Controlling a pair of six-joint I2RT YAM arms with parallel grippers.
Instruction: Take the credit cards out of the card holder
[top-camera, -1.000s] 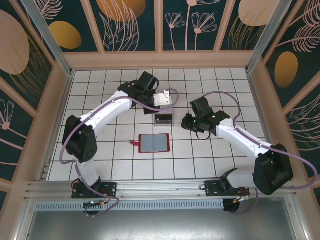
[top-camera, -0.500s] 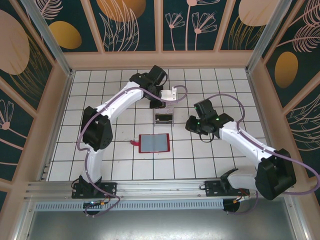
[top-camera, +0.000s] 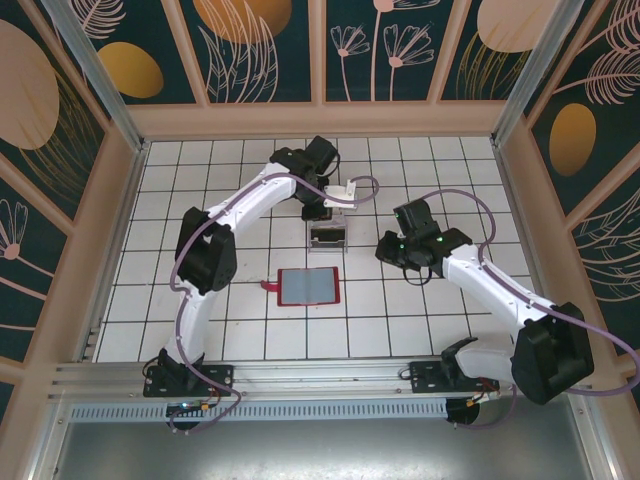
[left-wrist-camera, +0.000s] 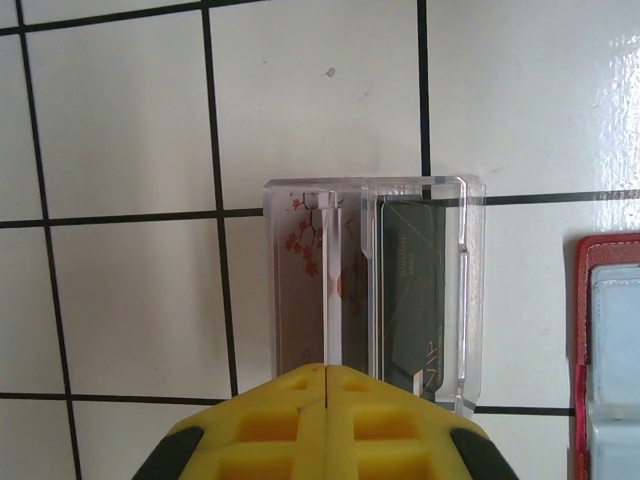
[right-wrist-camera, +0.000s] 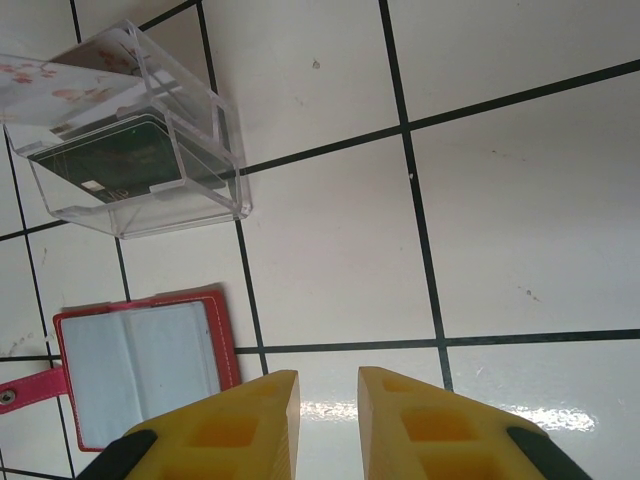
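Nearest to the arm bases, the card holder (top-camera: 308, 287) lies open on the white tiled table (top-camera: 200, 200). Its grey inner side faces up and its small red tab (top-camera: 266, 285) points to the left. A little farther and to the right, the right gripper (right-wrist-camera: 328, 382) hangs over bare tiles. Its yellow fingers (right-wrist-camera: 400, 420) are a narrow gap apart, with nothing between them. Beyond the card holder, near it but not touching, stands the clear box (top-camera: 328, 237). The credit cards (left-wrist-camera: 410, 285) are inside this box: a dark card (right-wrist-camera: 110, 165) in one compartment and a pale card (left-wrist-camera: 300, 270) with red blossoms in the compartment beside it. Farthest, the left gripper (left-wrist-camera: 327, 372) is above the box, its fingers pressed together and holding nothing.
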